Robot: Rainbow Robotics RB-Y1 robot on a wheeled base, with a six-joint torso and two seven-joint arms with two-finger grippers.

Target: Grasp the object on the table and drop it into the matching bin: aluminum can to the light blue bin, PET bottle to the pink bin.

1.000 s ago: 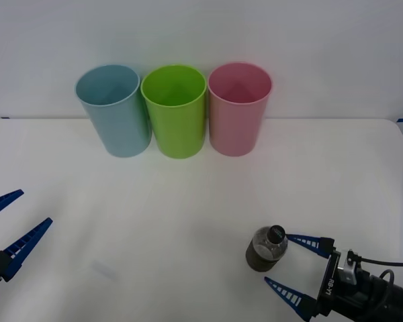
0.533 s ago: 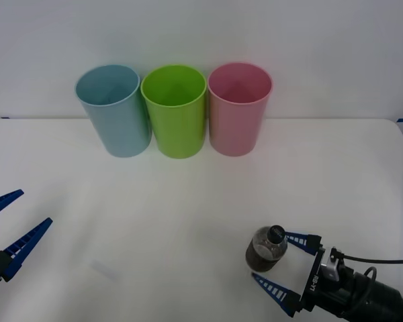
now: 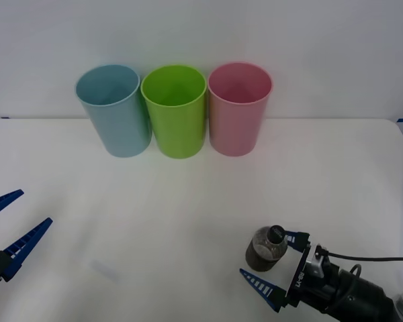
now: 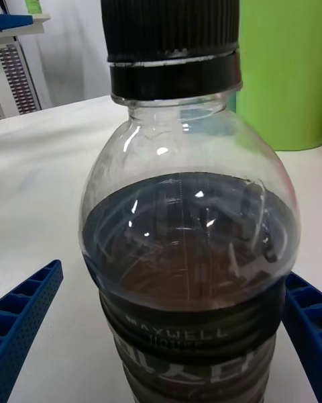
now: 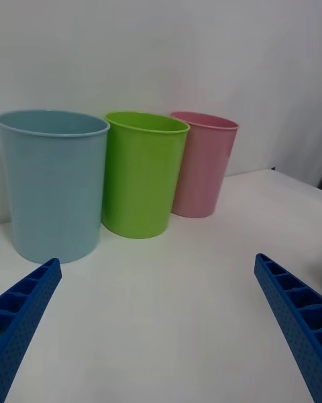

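On the white desk the right gripper has its fingers spread either side of the upright PET bottle; the right wrist view reveals its ribbed black cap, dark brown liquid and printed label. The left gripper waits apart, fingers spread.

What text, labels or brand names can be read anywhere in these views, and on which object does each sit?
"MAXWELL": embossed on the dark label band of the PET bottle, seen from the right wrist; a second word under it looks like "HOUSE" but is too faint to confirm.
Larger lettering lower on that label is cut off and unreadable.
The light blue bin, green bin and pink bin carry no text.
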